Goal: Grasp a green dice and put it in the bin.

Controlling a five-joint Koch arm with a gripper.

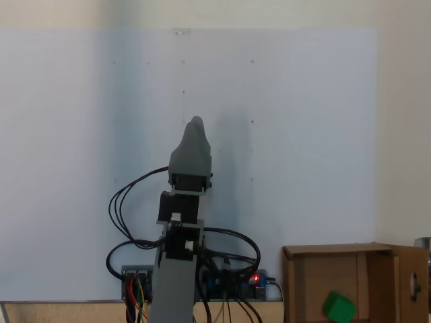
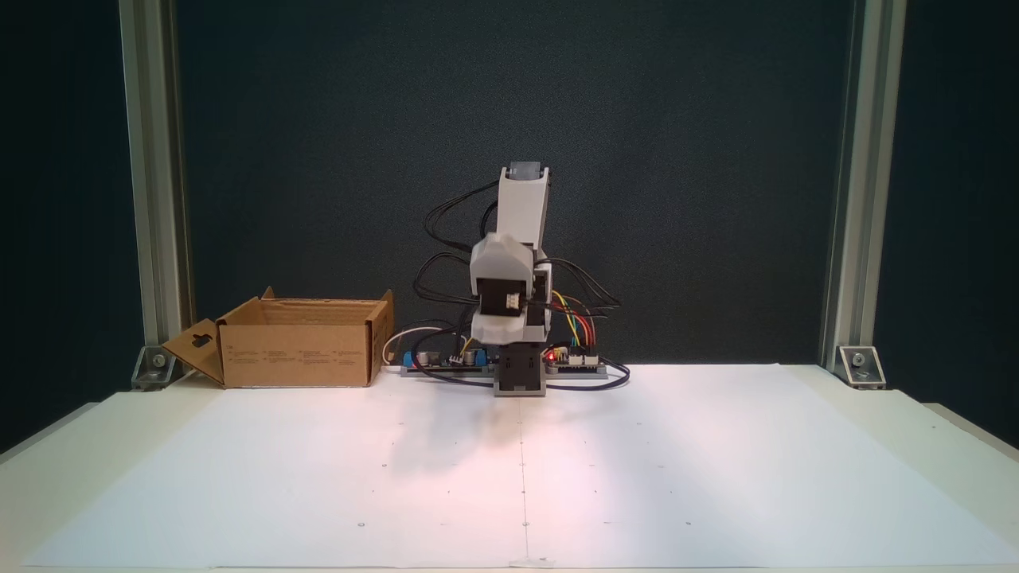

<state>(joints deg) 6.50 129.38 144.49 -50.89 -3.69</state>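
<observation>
One sheet of white paper point(image 2: 677, 469) covers the table, and on it stand the items below, listed by size.

1. Arm point(image 2: 513, 263). It is folded upright over its base, between the two circuit boards point(image 2: 573, 360) at the rear edge of the sheet. Looped cables run from the boards to its joints.

2. Bin point(image 2: 298, 350). This cardboard box stands beside the arm's base, at the left in the front fixed view and at the lower right in the fixed view from above point(image 1: 350, 269). Its flaps are raised and its mouth is open upward.

3. Gripper point(image 1: 195, 128). It points away from the base, well apart from the bin. The two jaws lie in line with the camera, so their opening cannot be told. Nothing green shows at the tip.

4. Green dice point(image 1: 338, 307). It lies inside the bin, near the middle of the floor, turned slightly askew to the box walls. As a cube it has no long axis.

Step in hand, as judged: the placing appears complete and the arm is still moving. No further move on the dice seems required.
</observation>
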